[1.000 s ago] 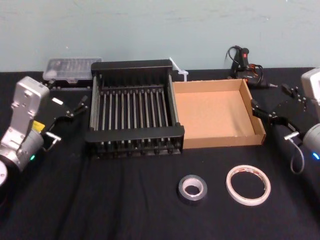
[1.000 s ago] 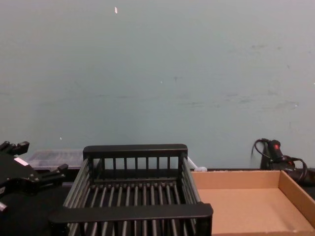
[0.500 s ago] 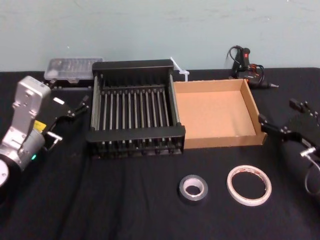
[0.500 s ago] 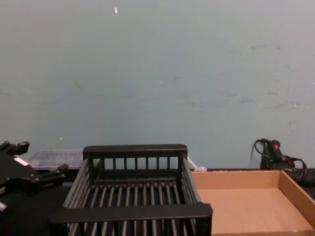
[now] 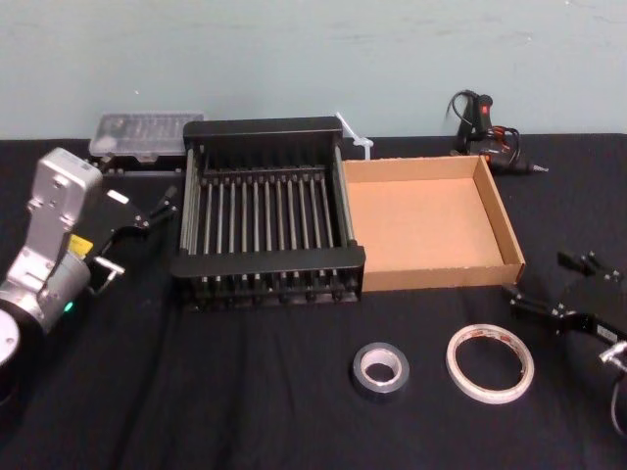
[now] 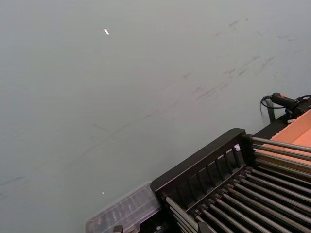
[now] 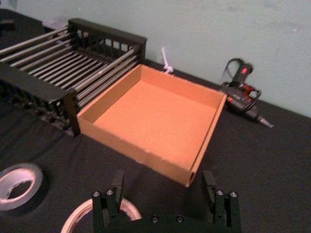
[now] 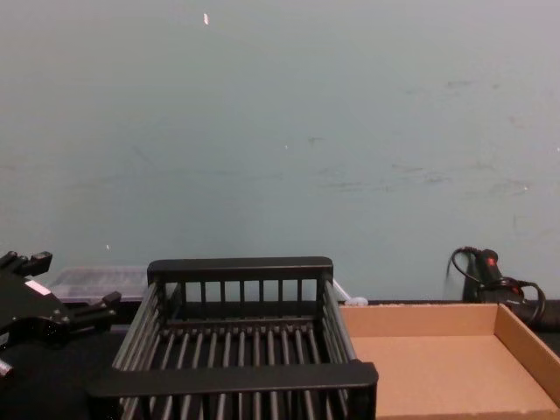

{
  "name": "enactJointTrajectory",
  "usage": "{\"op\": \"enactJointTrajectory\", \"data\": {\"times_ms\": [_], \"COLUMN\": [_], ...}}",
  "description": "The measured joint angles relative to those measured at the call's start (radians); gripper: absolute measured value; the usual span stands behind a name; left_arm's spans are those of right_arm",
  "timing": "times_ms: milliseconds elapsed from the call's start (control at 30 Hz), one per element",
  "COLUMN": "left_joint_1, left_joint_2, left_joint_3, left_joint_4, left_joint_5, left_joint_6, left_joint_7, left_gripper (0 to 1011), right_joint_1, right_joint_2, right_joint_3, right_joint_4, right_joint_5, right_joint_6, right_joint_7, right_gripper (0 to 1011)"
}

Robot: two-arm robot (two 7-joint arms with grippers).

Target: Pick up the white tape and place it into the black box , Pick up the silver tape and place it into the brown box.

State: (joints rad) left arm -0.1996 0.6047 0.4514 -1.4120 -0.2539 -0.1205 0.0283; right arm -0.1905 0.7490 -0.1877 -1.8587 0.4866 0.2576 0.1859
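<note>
The white tape (image 5: 490, 363) lies flat on the black cloth near the front, right of the silver tape (image 5: 380, 369). Behind them stand the black box (image 5: 266, 262) and, touching its right side, the brown box (image 5: 441, 277), both with nothing inside. My right gripper (image 5: 560, 284) hovers open just right of the white tape, holding nothing. The right wrist view shows my right gripper (image 7: 163, 183) open above an arc of the white tape (image 7: 73, 218), with the silver tape (image 7: 30, 171) off to one side and the brown box (image 7: 131, 145) ahead. My left gripper (image 5: 137, 235) is parked open left of the black box.
A clear plastic case (image 5: 145, 132) sits behind the crate at the back left. A black power drill with cable (image 5: 480, 122) lies behind the cardboard tray, and a white zip tie (image 5: 351, 132) between the two boxes. The wall rises close behind the table.
My right gripper has come down and toward the front, from beside the brown box's right wall to beside the white tape. The left arm and both tapes have not moved.
</note>
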Motion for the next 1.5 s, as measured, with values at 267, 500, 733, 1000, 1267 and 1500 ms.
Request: {"op": "enactJointTrajectory", "data": {"times_ms": [267, 500, 733, 1000, 1267, 1500], "left_joint_1": [0.000, 0.000, 0.000, 0.000, 0.000, 0.000], "left_joint_2": [0.000, 0.000, 0.000, 0.000, 0.000, 0.000], "left_joint_3": [0.000, 0.000, 0.000, 0.000, 0.000, 0.000], "left_joint_4": [0.000, 0.000, 0.000, 0.000, 0.000, 0.000], "left_joint_5": [0.000, 0.000, 0.000, 0.000, 0.000, 0.000], "left_joint_6": [0.000, 0.000, 0.000, 0.000, 0.000, 0.000], "left_joint_7": [0.000, 0.000, 0.000, 0.000, 0.000, 0.000], "left_gripper": [1001, 1001, 1001, 1001, 1001, 1001], "right_joint_1": [-0.004, 0.006, 0.018, 0.029, 0.033, 0.037], "right_joint_2": [-0.014, -0.030, -0.049, -0.073, -0.087, -0.098], "right_joint_3": [-0.010, -0.020, -0.026, -0.027, -0.023, -0.021], "right_joint_4": [0.014, 0.036, 0.061, 0.086, 0.102, 0.111], "right_joint_5": [-0.006, -0.019, -0.034, -0.056, -0.076, -0.092], "right_joint_6": [0.040, 0.071, 0.093, 0.110, 0.120, 0.126], "right_joint_7": [0.026, 0.047, 0.061, 0.069, 0.081, 0.098], "right_gripper": [1003, 1002, 1002, 1002, 1002, 1002]}}
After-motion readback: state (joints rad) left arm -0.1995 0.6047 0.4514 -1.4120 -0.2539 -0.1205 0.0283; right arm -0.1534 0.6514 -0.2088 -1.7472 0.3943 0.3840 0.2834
